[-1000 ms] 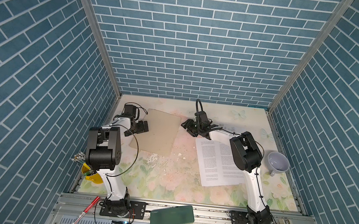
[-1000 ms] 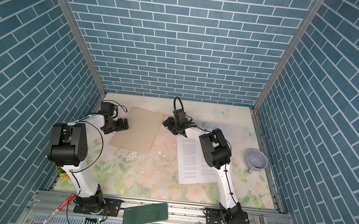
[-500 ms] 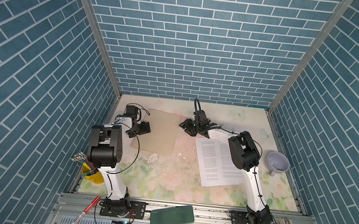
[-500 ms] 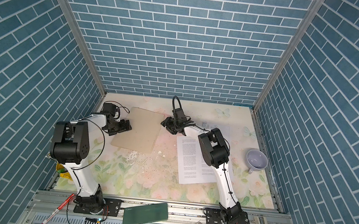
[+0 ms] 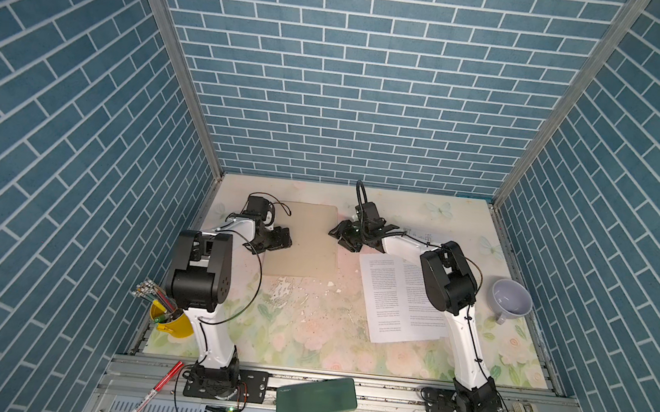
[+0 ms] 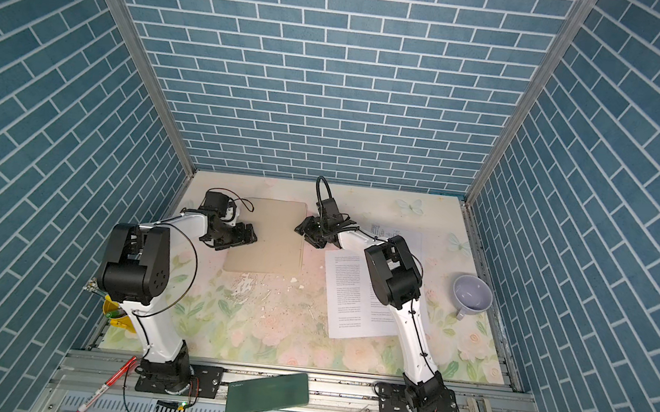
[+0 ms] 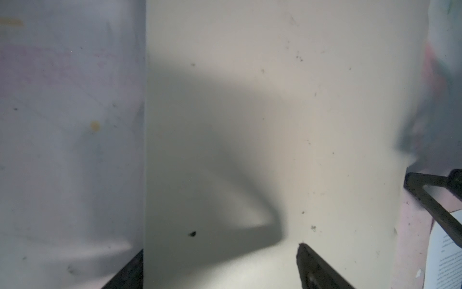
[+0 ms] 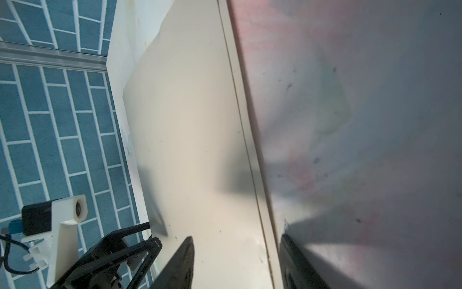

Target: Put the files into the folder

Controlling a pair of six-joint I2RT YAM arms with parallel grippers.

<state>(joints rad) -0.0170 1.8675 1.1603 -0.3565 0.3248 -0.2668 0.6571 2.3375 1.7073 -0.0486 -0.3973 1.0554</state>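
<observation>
The tan folder (image 5: 308,234) (image 6: 275,230) lies shut and flat at the back of the mat. My left gripper (image 5: 274,239) (image 6: 242,236) is open at the folder's left edge. In the left wrist view the folder (image 7: 262,100) fills the middle of the frame and my left gripper (image 7: 220,262) straddles that edge, one finger over the cover. My right gripper (image 5: 342,239) (image 6: 307,236) is open at the right edge; in the right wrist view it (image 8: 236,252) has the folder's (image 8: 195,125) seamed edge between its fingers. The files (image 5: 393,305) (image 6: 347,301), white printed sheets, lie to the right, partly under the right arm.
A lilac mug (image 5: 510,303) stands at the right edge of the mat and a yellow pen cup (image 5: 172,320) at the front left. White scraps (image 5: 290,290) lie in front of the folder. A dark green case (image 5: 316,398) and a red marker (image 5: 156,389) rest on the front rail.
The right gripper has stayed at the folder's right edge. The left gripper has slid right onto the folder's left edge. Both jaws have narrowed a little.
</observation>
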